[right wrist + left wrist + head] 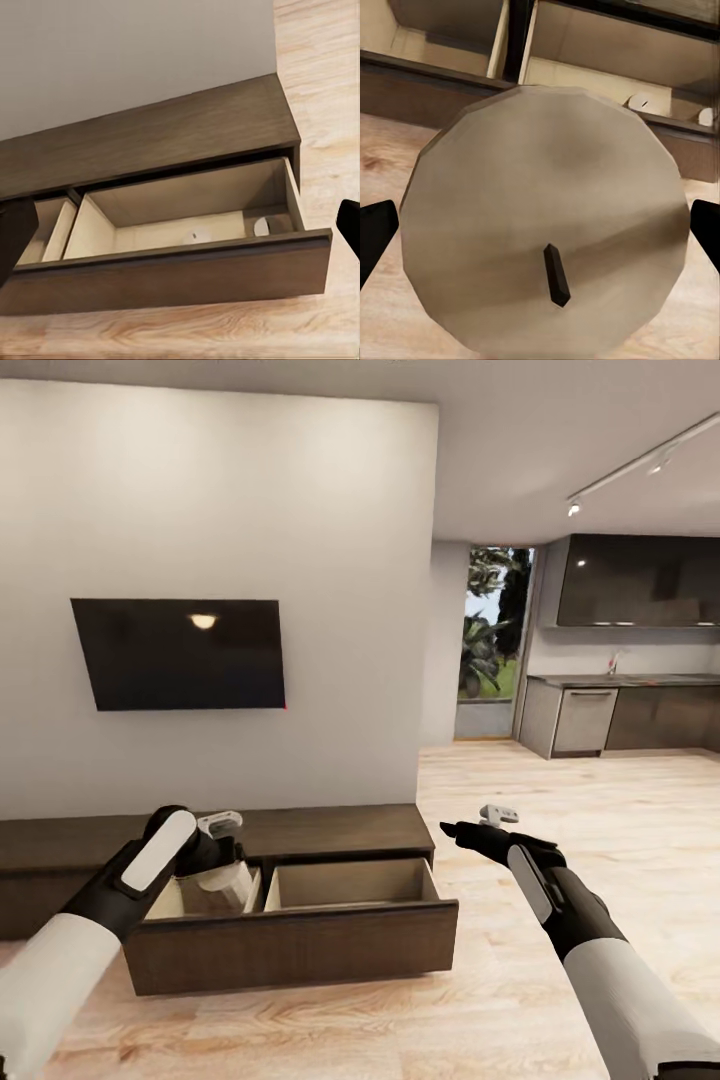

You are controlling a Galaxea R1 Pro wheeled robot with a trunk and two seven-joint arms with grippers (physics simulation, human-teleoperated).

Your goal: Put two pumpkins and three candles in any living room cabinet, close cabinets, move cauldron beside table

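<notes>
Head view: left end effector (222, 857) holds candle (232, 882) over open cabinet (300, 945) drawer.

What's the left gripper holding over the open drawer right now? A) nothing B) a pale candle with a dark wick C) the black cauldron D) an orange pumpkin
B: in the left wrist view a pale round candle with a dark wick sits between the left gripper's black fingertips, above the cabinet's open drawer.

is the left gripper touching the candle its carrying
Touching: the left wrist view shows the candle filling the span between the left gripper fingertips, no gap either side.
</notes>
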